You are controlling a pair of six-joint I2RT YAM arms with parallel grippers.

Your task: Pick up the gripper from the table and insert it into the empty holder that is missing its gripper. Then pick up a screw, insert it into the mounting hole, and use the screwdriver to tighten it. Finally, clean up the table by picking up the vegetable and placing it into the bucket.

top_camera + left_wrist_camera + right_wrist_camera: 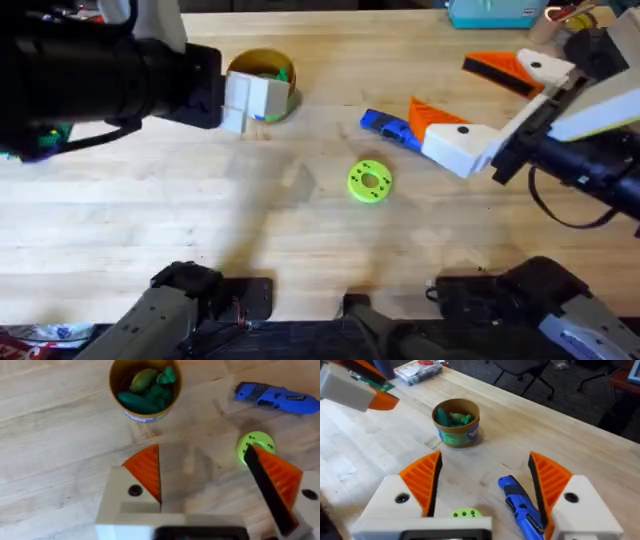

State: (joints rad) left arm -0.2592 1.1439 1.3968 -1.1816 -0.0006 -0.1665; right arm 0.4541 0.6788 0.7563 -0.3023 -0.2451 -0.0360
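So you've got one screwdriver [385, 127] lying flat on the tabletop [150, 210], long axis running diagonally, sitting between the spread fingers of your right claw [485, 482], not gripped. One bucket [145, 390] stands upright near the far edge with green veggies piled inside, the dark vegetable [137, 402] lying across them. One lime disc [370, 181] sits nearby. Your left claw [205, 477] is spread wide too, holding nothing.
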